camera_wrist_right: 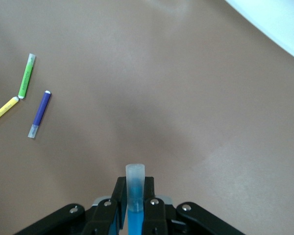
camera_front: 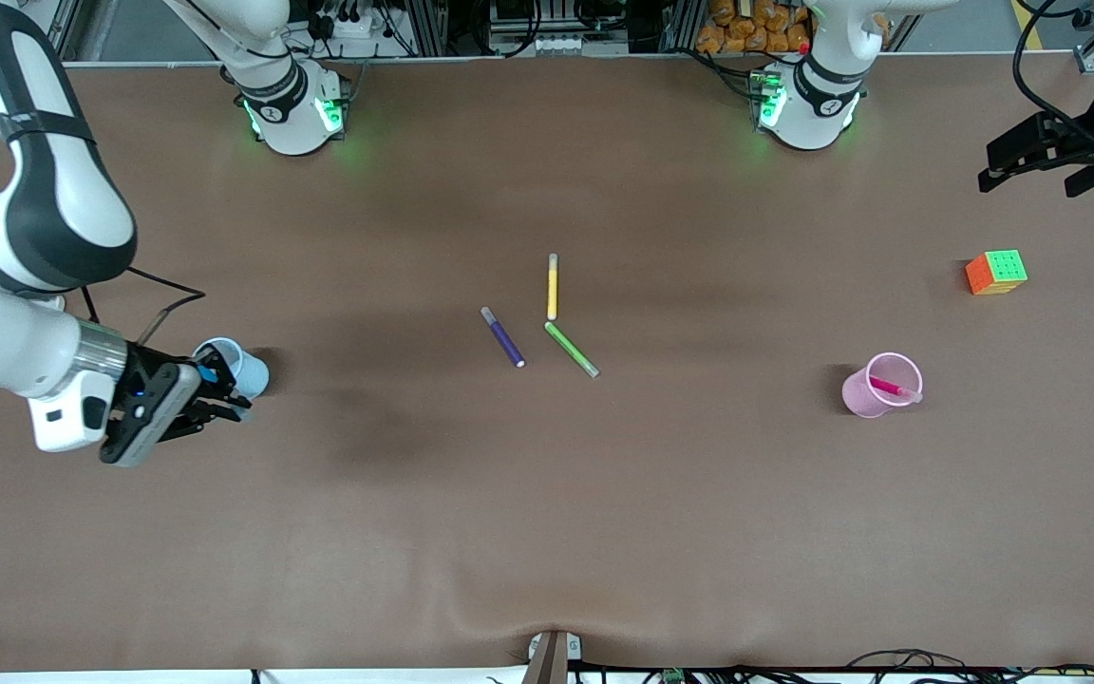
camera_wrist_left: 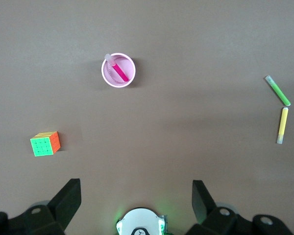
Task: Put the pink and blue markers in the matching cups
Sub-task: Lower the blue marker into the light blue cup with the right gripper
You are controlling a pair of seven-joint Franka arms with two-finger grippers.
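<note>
Though partly front-hidden, blue marker point(camera_wrist_right: 135, 196) wrist-visible

The front camera looked down from high across the worktop point(camera_front: 547, 532), facing both arm bases along the top edge and taking in the whole surface. The left wrist camera hung high, looking straight down past its own open gripper point(camera_wrist_left: 137, 200); it shared the pink cup point(camera_wrist_left: 118, 70), the cube point(camera_wrist_left: 45, 143) and the green marker point(camera_wrist_left: 278, 90) with the front view. The right wrist camera sat closer, sharing the purple marker point(camera_wrist_right: 40, 113).
</note>
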